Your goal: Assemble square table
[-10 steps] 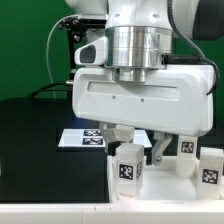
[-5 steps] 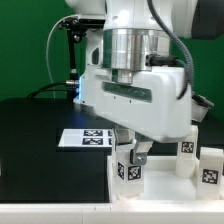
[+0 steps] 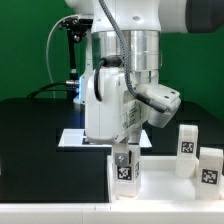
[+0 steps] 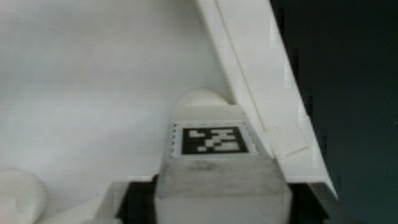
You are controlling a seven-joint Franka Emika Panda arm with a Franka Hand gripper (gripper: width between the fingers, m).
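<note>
My gripper [image 3: 124, 153] is shut on a short white leg [image 3: 124, 166] with a black-and-white tag. The leg stands upright on the white square panel [image 3: 160, 183], close to the corner at the exterior view's left. In the wrist view the leg [image 4: 214, 140] sits between my two dark fingers [image 4: 306, 203], which press on both its sides. It stands beside the panel's raised rim [image 4: 267, 95]. Two more tagged legs [image 3: 186, 140] [image 3: 210, 165] stand upright at the exterior view's right.
The marker board [image 3: 72, 138] lies flat on the black table [image 3: 40, 150] behind the panel, partly hidden by my hand. A green wall and a dark stand with cables are in the background.
My hand has turned about a quarter turn over the leg, and the jaws have closed from wide apart onto its sides. The leg has stayed in the same place.
</note>
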